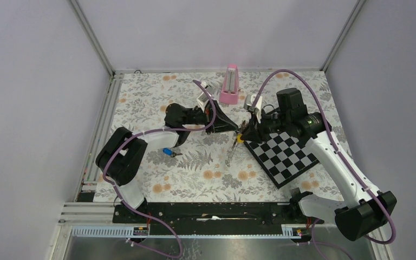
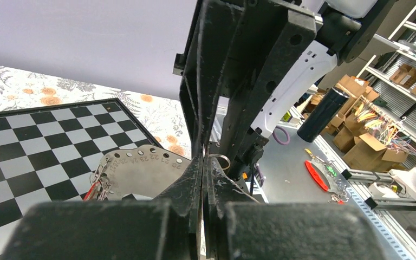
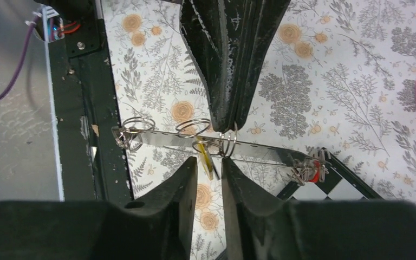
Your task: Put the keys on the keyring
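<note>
The keyring is a flat grey strap (image 1: 231,154) with silver rings and a small red piece (image 3: 315,172). It hangs between both grippers above the table. My left gripper (image 1: 237,129) is shut on a silver ring at the strap's upper edge; the strap's numbered holes show in the left wrist view (image 2: 141,173). My right gripper (image 3: 209,161) is narrowly open. The yellow key (image 3: 206,156) hangs edge-on from a ring between its tips, not clamped. The blue key (image 1: 167,152) lies on the table by the left arm.
A black-and-white checkerboard (image 1: 284,154) lies under the right arm. A pink block (image 1: 229,84) stands at the back centre. The table has a floral cloth (image 1: 195,173). A black rail (image 1: 211,208) runs along the near edge.
</note>
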Available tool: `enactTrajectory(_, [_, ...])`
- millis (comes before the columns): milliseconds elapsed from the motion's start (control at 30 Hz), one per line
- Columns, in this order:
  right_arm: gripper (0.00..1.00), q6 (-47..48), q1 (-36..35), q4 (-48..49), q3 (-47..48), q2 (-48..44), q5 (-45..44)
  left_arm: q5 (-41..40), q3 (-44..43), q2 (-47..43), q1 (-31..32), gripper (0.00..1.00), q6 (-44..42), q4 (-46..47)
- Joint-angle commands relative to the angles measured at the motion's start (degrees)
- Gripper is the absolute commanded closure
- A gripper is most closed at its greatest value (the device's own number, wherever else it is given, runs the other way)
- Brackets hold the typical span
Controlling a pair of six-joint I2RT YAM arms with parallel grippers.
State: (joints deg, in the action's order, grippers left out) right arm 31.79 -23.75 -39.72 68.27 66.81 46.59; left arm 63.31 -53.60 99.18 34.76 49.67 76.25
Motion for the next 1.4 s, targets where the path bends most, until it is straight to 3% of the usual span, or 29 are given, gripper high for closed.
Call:
enactTrajectory(0, [0.78,-0.18,-0.34,3.07,-1.07,-0.49,3.43,-3.53,0.91,-1.82,-0.05,1.00,2.16,6.36])
enactTrajectory(167, [1.00,-0.56,-0.32,4.30,-2.68,-0.96,3.92,-5.38,1.78,-2.38,-0.05,1.00,3.26,7.12])
enactTrajectory(1067, [1.00,-6.38,-0.35,11.40,-5.72,1.92,8.20,-12.16,5.52,-4.09,1.92,1.00,9.89,12.17])
enactTrajectory(1167, [0.96,-6.78,-0.29,11.46,-5.19,1.59,8.08,-11.89,5.70,-3.74,2.06,1.00,8.91,12.08])
enactTrajectory(1367, [0.75,-6.41,1.04,9.46,-3.80,-1.36,5.79,-10.65,5.94,-3.78,1.98,1.00,6.34,11.09])
